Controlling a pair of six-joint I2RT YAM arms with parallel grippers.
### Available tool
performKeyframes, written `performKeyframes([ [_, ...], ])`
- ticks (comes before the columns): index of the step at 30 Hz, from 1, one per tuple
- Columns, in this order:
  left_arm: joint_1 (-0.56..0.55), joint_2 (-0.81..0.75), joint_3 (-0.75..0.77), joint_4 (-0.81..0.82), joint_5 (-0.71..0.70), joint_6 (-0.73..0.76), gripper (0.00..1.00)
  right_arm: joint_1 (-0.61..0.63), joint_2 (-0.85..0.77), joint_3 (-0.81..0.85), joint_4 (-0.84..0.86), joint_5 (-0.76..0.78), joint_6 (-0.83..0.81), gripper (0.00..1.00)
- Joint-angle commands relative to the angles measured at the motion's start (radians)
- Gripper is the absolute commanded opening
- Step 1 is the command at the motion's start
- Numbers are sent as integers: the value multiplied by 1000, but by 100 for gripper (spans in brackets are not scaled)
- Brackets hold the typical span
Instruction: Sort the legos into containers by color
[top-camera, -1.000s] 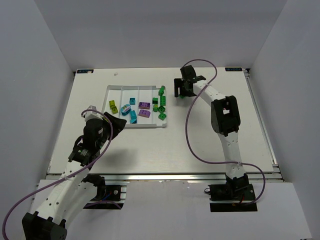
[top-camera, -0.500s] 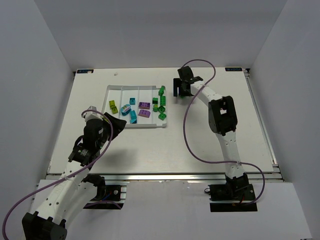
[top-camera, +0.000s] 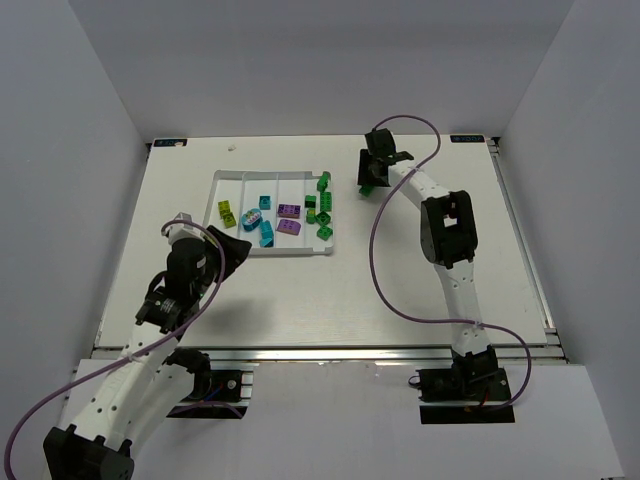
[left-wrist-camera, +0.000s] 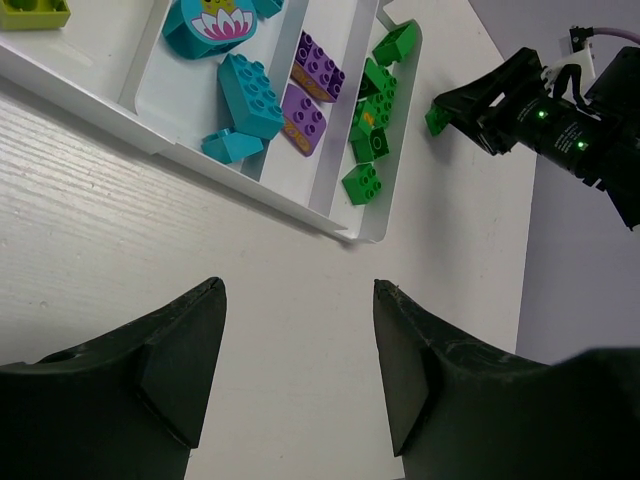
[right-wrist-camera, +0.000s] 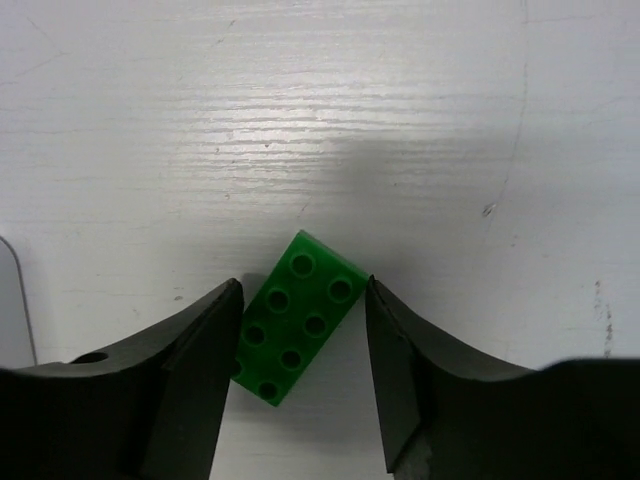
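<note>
Pinching the skewed green brick (right-wrist-camera: 300, 316) at lower centre, seemingly by its corners, the right end effector (right-wrist-camera: 303, 295) risks it twisting loose.

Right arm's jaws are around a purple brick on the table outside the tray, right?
No: the brick is green, not purple, as the right wrist view shows. The right gripper's jaws do stand around it on the table, outside the tray.

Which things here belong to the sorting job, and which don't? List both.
Job: white tray; legos in it; green brick between the fingers of the right gripper.
Lying about: purple cables; table.
</note>
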Motion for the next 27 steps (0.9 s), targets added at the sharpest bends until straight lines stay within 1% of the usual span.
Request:
performKeyframes([
  [1, -4, 16, 26, 20, -3, 14, 70, -4, 8, -31, 24, -37, -57, 55],
  [2, -2, 23, 26, 34, 1, 16, 70, -4, 11, -31, 25, -49, -137, 52],
  [3, -2, 28, 29, 40, 5, 17, 70, -3, 21, -25, 16, -46, -166, 50],
  [6, -4, 45, 28, 55, 12, 23, 70, -3, 35, -14, -14, -46, -204, 49],
  [8, -4, 42, 25, 63, 14, 25, 70, -1, 24, -48, -30, -58, -212, 50],
  [10, -4, 37, 17, 61, 15, 23, 70, 6, 9, -63, -42, -72, -230, 51],
  [14, -4, 14, 9, 54, 12, 20, 70, 8, -20, -104, -78, -115, -256, 57],
  [15, -4, 5, 8, 52, 9, 20, 70, 8, -25, -129, -82, -132, -261, 60],
  [17, -4, -4, 2, 51, 8, 17, 70, 6, -34, -157, -96, -161, -270, 60],
  [18, -4, -10, -1, 52, 8, 16, 70, 8, -43, -170, -96, -169, -275, 54],
  [20, -4, -12, -4, 55, 12, 14, 70, 8, -52, -198, -94, -190, -288, 48],
  [21, -4, -10, -4, 57, 14, 14, 70, 8, -55, -204, -94, -193, -293, 42],
  [23, -4, -10, -1, 57, 15, 16, 70, 8, -60, -218, -96, -204, -296, 36],
  [24, -4, -10, 3, 55, 14, 17, 70, 6, -69, -221, -97, -215, -314, 28],
  [26, -4, -16, 5, 54, 12, 17, 70, 8, -81, -218, -96, -235, -342, 19],
  [27, -2, -20, 5, 52, 12, 17, 70, 6, -97, -213, -93, -270, -363, 10],
])
